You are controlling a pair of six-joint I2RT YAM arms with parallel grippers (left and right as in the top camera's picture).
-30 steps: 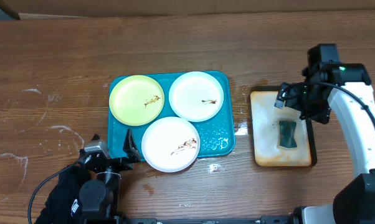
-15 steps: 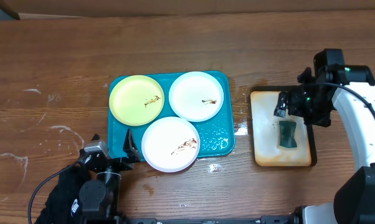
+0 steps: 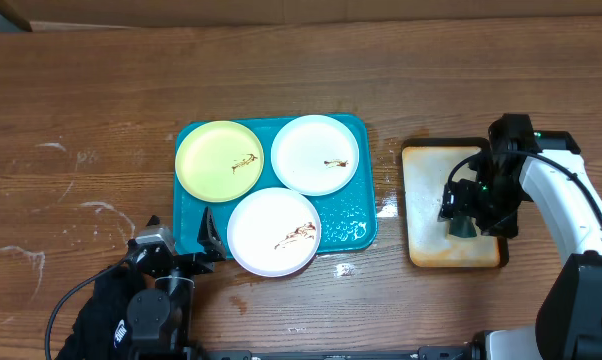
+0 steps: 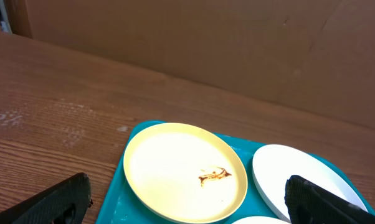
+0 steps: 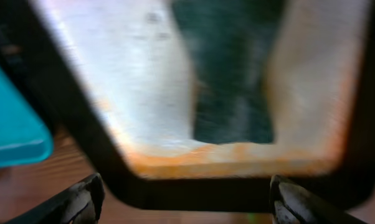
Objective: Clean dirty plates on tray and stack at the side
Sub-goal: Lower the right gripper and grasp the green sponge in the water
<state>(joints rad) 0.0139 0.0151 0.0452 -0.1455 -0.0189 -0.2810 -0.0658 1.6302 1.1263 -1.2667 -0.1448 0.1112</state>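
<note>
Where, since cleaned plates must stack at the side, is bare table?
Left of the teal tray and along the far edge the table is bare. Crowded: three plates fill the tray; the gap to the cream tray is narrow.

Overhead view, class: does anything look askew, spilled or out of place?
The nearest white plate overhangs the front rim of the teal tray rather than sitting inside it. It, the yellow-green plate and the other white plate carry brown smears. The cream tray shows orange-brown staining along its edges.
</note>
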